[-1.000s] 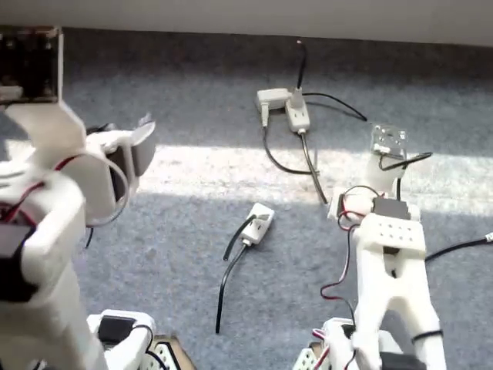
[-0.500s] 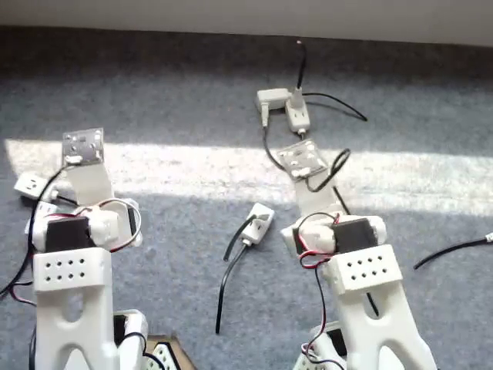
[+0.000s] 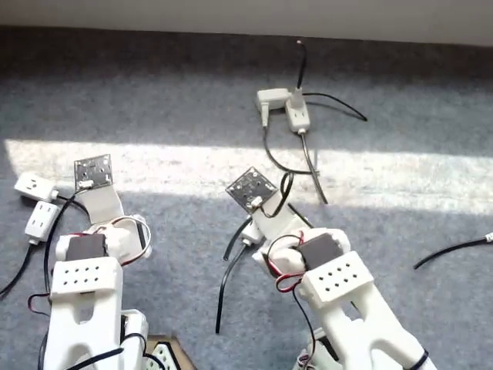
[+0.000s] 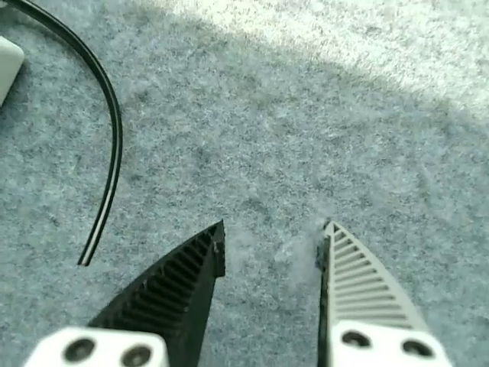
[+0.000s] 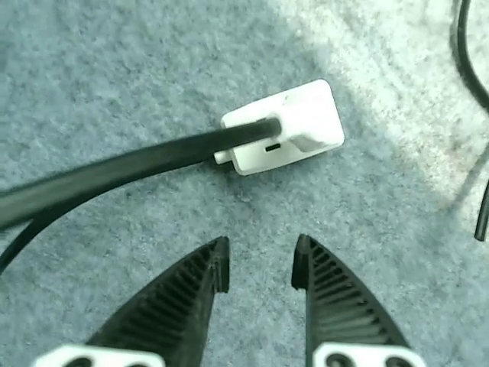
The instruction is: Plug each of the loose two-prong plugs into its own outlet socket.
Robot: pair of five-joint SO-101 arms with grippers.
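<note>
The right gripper (image 5: 260,264) has swung in beside the white plug (image 5: 294,126) (fingers narrowly parted, empty), poised to grasp; the left gripper (image 4: 271,245) gapes wide.

The table (image 3: 154,85) is wearing mottled grey felt, with a pale sunlit band crossing it. The left tool (image 4: 275,229) is showing ribbed black on one side and ribbed white on the other; the right tool (image 5: 261,245) is showing ribbed black on both. The plug (image 5: 294,126) is gleaming white, its cable (image 5: 130,168) running black
</note>
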